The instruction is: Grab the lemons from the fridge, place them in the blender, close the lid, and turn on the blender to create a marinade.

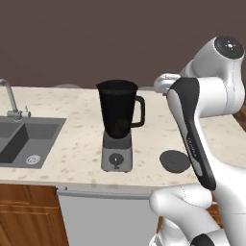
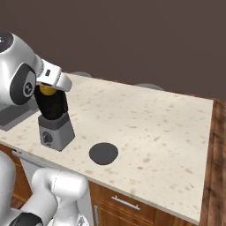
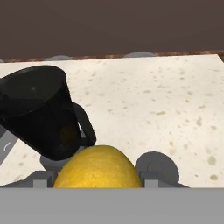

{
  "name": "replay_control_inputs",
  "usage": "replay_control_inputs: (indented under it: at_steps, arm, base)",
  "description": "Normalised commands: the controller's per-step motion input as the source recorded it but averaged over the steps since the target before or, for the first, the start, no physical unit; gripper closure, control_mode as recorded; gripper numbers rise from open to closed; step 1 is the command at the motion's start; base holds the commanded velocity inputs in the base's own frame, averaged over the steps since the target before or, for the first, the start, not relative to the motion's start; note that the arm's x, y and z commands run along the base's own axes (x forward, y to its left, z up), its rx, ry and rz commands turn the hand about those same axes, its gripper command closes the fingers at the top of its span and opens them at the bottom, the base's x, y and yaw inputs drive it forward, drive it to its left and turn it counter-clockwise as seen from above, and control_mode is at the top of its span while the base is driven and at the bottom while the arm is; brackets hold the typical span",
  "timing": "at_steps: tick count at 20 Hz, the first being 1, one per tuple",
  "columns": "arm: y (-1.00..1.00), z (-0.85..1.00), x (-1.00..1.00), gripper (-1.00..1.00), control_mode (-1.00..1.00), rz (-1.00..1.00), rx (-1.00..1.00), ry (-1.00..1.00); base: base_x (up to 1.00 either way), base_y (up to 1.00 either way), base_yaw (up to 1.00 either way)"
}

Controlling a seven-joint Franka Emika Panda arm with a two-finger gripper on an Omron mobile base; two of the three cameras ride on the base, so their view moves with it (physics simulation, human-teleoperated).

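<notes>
Yellow round lemon [image 3: 97,168], black tapered blender [image 3: 39,116]

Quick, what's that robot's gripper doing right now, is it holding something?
Gripper: closed on a lemon, beside the open blender.

A kitchen: speckled counter [image 1: 72,125], sink [image 1: 24,139] with faucet [image 1: 9,98], wooden cabinets [image 1: 26,216]
</notes>
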Motion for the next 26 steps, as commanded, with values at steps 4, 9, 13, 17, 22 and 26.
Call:
replay_control_inputs:
  at_steps: [4, 9, 13, 17, 22, 26]
  arm:
    - [0.00, 0.07, 0.00, 1.00, -1.00, 0.00, 0.01, 0.00]
    - [0.33, 0.56, 0.48, 1.00, -1.00, 0.00, 0.03, -0.01]
    - [0.73, 0.07, 0.91, 1.00, -1.00, 0.08, 0.01, 0.03]
    - [0.82, -0.24, 0.99, 1.00, -1.00, 0.10, 0.00, 0.15]
    - [0.64, -0.43, 0.85, 1.00, -1.00, 0.08, 0.00, 0.22]
    - [0.09, -0.34, 0.69, 1.00, -1.00, 0.04, 0.00, 0.15]
  base:
    - [0.03, 0.00, 0.00]
    - [0.00, 0.00, 0.00]
    - [0.00, 0.00, 0.00]
    - [0.00, 0.00, 0.00]
    - [0.00, 0.00, 0.00]
    - [0.00, 0.00, 0.00]
